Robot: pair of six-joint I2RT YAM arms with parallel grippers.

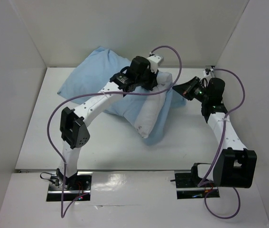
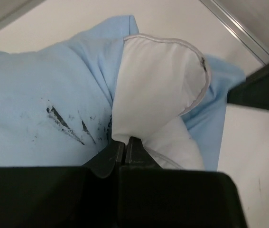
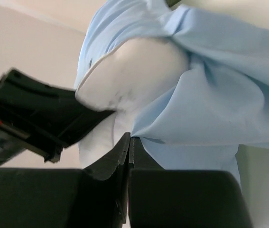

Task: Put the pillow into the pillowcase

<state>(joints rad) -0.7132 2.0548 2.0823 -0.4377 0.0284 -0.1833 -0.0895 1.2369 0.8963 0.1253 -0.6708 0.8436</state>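
The pillow [image 1: 149, 116] lies on the table [image 1: 101, 152] toward the back wall, most of it inside the light blue pillowcase [image 1: 89, 80] — only its white end sticks out of the open mouth, on the side facing the right arm. That bare end is plump and wrinkled, with a piped seam along its rim. The left gripper [image 2: 125, 148] sits over the pillow's bare end, its jaws clenched on a fold of the white fabric right where the pillow meets the edge of the pillowcase. The right gripper [image 3: 128, 142] is just to the right of the pillow, jaws pressed together on the blue edge of the pillowcase; the cloth runs from its tips in taut folds up over the pillow. The two grippers are near each other, with the pillow's bare end between them — each shows as a black block in the other's wrist view. On the pillowcase, left of the pillow's bare end in the left wrist view, are a few black streaks [image 2: 63, 122]. The covered bulk of the pillow stretches away from the bare end toward the back left corner of the table
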